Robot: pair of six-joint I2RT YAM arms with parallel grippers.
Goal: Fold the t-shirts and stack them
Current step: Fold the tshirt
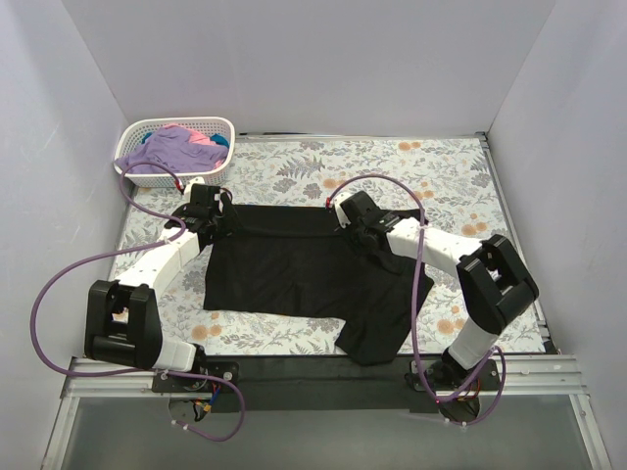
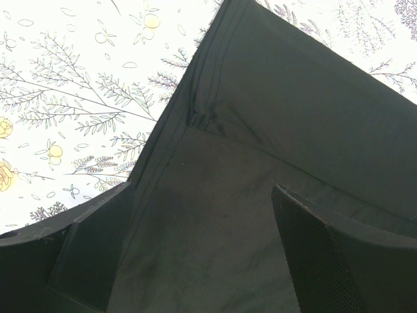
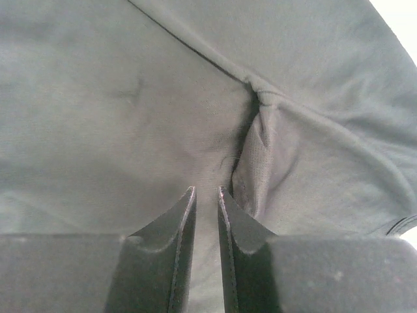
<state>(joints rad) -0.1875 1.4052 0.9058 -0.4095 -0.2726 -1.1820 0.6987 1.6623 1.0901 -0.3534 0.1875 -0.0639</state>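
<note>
left jaws apart over black t-shirt [image 1: 284, 269] | right jaws slightly apart over it

Plain white walls [image 1: 294, 59] enclose a table [image 1: 294, 370] covered in evenly lit floral-print cloth [image 1: 431, 166].

The right gripper [image 3: 206, 190] is over the black t-shirt [image 3: 117, 98] near the table's [image 1: 441, 166] middle; its narrow slit holds nothing.

Puckered black t-shirt [image 3: 117, 98] fold lying beyond nearly closed jaws
</note>
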